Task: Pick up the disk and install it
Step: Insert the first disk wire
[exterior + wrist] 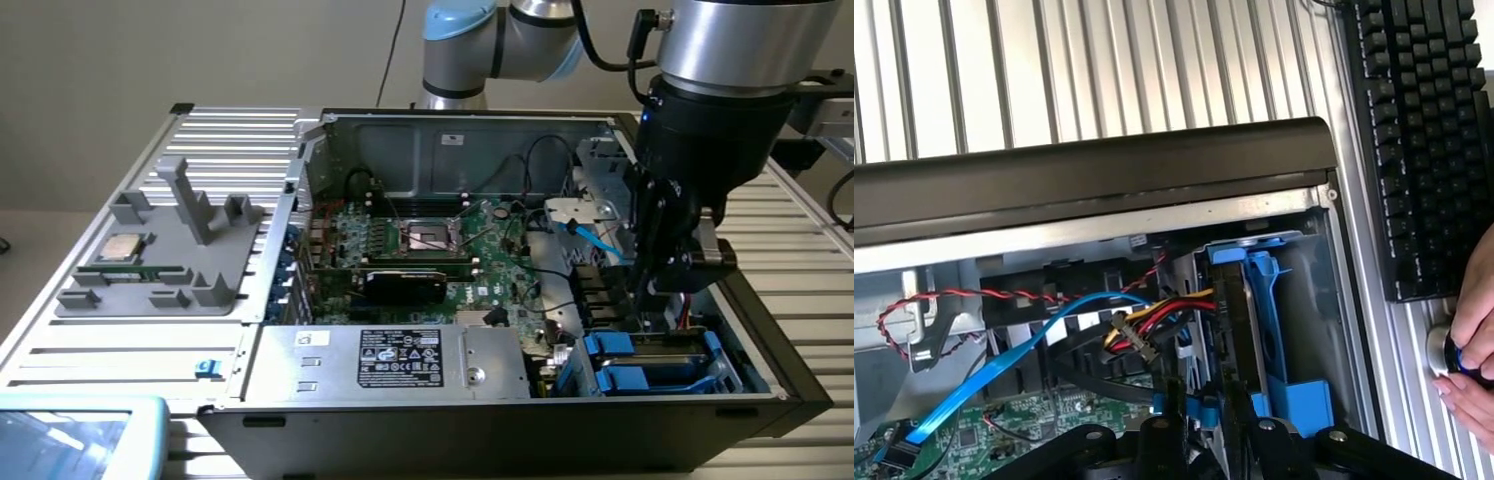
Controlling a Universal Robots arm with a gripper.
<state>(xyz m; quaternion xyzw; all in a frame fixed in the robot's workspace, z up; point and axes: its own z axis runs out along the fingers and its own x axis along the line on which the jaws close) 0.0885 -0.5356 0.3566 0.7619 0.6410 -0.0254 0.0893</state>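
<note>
Gripper (1204,405) fingers clamp the disk (1239,330), standing on edge in the blue drive bay (654,365) at the open computer case (441,140) corner; it likely needs keeping square, clear of cables (1154,310).

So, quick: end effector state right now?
End effector: closed on the disk, which stands on edge in the blue drive bay of the computer case.

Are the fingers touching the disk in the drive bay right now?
Touching. In the wrist view the fingers close on the edge of the disk, which stands on edge in its blue carrier, with no gap visible.
</note>
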